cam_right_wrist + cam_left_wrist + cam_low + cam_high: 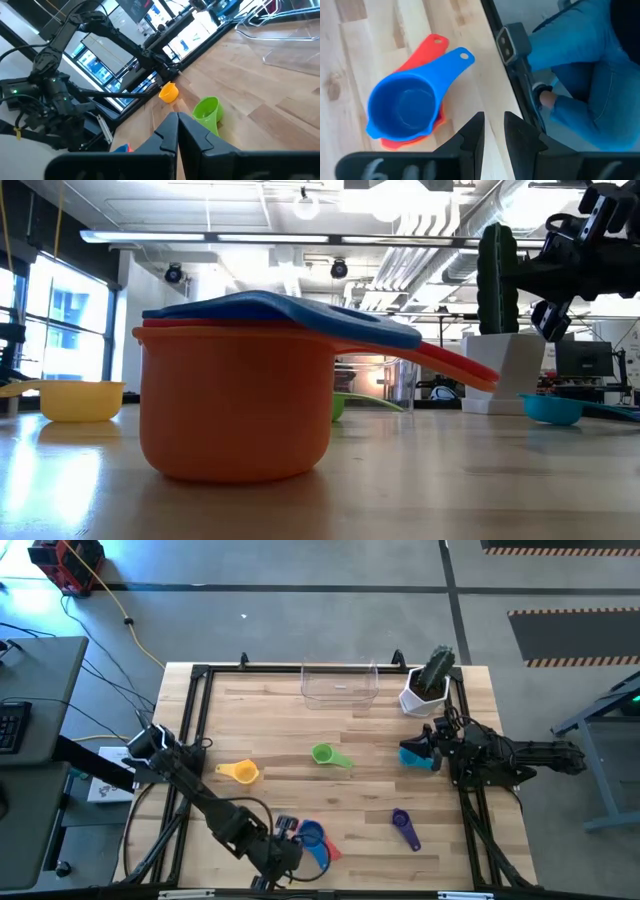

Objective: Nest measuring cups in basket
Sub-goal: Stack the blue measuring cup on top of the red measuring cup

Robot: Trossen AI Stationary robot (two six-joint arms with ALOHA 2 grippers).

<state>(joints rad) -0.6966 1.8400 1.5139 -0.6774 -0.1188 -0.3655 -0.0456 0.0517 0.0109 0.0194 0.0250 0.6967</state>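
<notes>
A blue cup (pixel 402 107) sits nested in a red cup (pixel 422 50), and both sit in an orange cup (pixel 235 405) near the table's near edge (pixel 312 838). My left gripper (pixel 493 117) hovers beside this stack, narrowly open and empty. Yellow (pixel 240 772), green (pixel 325 755) and purple (pixel 403 823) cups stand alone on the wood. The teal cup (pixel 415 757) rests on the table below my right gripper (pixel 177 116), which is shut and empty above it (pixel 560 280). The clear basket (pixel 340 685) stands at the far edge.
A white pot with a cactus (pixel 428 685) stands right of the basket, close to my right arm. A black frame (pixel 200 700) rims the table. A person in blue jeans (pixel 590 90) is just beyond the near edge. Bare wood lies between the cups at mid-table.
</notes>
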